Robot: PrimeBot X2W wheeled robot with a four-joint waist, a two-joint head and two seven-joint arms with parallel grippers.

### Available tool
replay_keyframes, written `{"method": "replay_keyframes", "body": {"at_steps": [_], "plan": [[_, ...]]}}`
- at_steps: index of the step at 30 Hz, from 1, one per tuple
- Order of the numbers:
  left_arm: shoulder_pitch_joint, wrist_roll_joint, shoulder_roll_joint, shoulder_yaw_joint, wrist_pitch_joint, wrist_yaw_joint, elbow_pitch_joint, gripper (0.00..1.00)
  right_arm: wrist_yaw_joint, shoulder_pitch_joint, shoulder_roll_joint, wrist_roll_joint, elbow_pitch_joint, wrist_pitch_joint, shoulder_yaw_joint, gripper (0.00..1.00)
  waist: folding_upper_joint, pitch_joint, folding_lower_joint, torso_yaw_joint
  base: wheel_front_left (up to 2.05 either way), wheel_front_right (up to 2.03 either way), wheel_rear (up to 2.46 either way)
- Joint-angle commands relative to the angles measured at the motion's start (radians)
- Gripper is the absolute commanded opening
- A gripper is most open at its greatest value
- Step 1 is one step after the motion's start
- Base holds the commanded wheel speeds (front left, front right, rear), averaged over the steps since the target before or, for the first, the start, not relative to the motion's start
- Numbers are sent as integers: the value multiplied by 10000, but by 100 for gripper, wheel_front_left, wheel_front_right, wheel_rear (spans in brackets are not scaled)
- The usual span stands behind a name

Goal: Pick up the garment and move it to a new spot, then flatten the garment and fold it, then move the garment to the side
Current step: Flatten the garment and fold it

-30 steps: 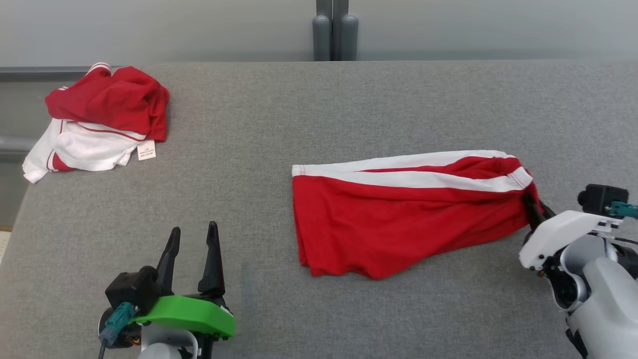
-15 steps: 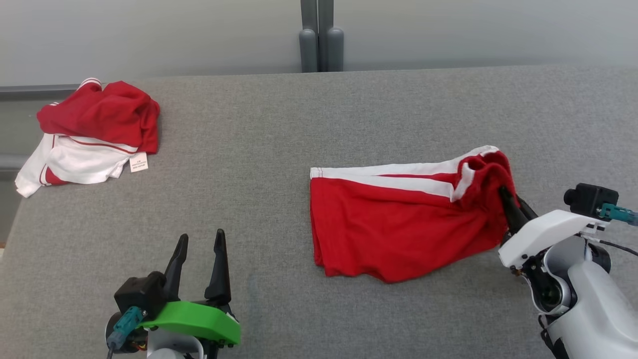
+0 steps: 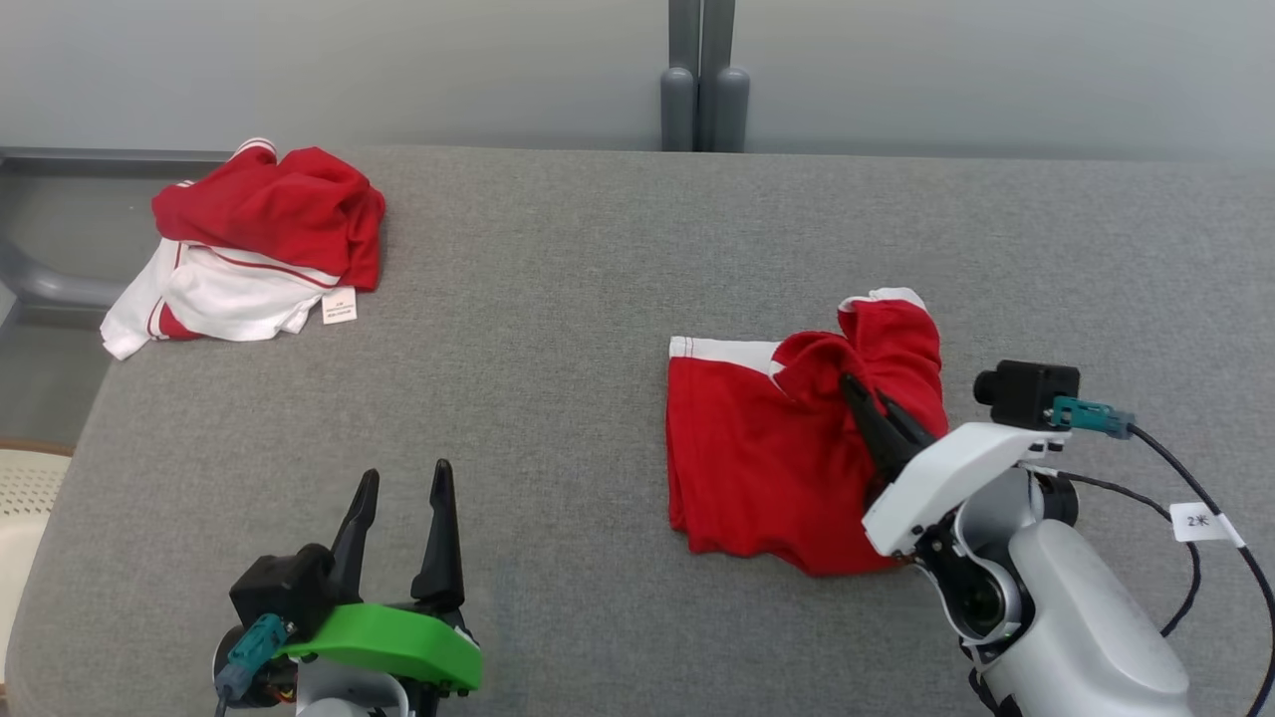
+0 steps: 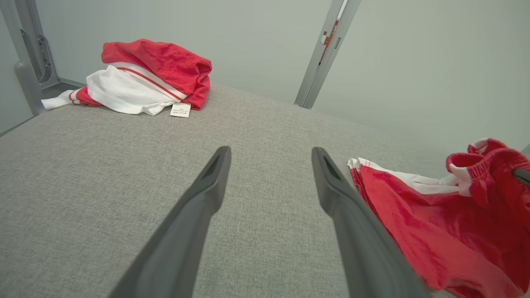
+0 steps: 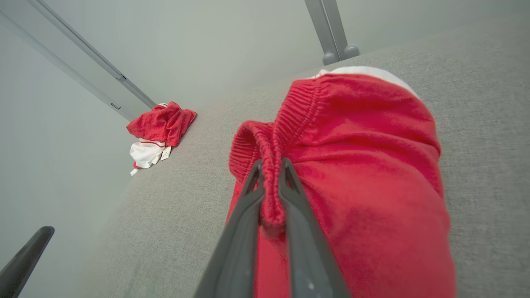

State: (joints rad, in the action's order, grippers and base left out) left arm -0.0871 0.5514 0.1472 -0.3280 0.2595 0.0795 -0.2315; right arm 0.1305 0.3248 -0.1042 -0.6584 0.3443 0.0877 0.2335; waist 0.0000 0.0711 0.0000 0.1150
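Observation:
The garment [image 3: 757, 468] is a pair of red shorts with a white side stripe, lying right of centre on the grey table [image 3: 558, 349]. My right gripper [image 3: 862, 390] is shut on its elastic waistband, which it holds lifted and doubled back over the rest of the cloth. The right wrist view shows the fingers [image 5: 248, 198] pinching the bunched waistband of the garment [image 5: 364, 165]. My left gripper [image 3: 403, 478] stands open near the front edge, left of the garment [image 4: 434, 215] and holding nothing. In its own wrist view the left gripper [image 4: 271, 151] has bare table between its fingers.
A crumpled red and white clothing pile [image 3: 259, 239] with a white tag lies at the table's far left corner, also seen as the pile [image 4: 145, 78] and the pile [image 5: 159, 128]. A grey post [image 3: 702, 100] stands behind the table's back edge.
My right gripper has carried the waistband leftward over the shorts, so the spread cloth is now doubled and bunched. The head camera has shifted. The left gripper stays open in place.

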Motion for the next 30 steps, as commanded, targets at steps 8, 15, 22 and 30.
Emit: {"method": "replay_keyframes", "body": {"at_steps": [8,15,22,30], "plan": [[-170,52,-102,0,43,-31,-4,100,4,692,379,675,1198,-259,1089,0,0,219,0,606,0,0,0],[-283,33,-217,40,52,-89,-77,100,4,1117,492,1094,2390,-677,1505,0,0,390,0,858,0,0,0],[-395,-39,-311,101,62,-145,-130,100,4,1643,530,1277,3463,-1268,2050,0,0,541,0,968,0,0,0],[-480,-116,-409,204,59,-236,-236,100,4,2095,531,870,4242,-1933,2992,0,0,607,0,1026,0,0,0]]}}
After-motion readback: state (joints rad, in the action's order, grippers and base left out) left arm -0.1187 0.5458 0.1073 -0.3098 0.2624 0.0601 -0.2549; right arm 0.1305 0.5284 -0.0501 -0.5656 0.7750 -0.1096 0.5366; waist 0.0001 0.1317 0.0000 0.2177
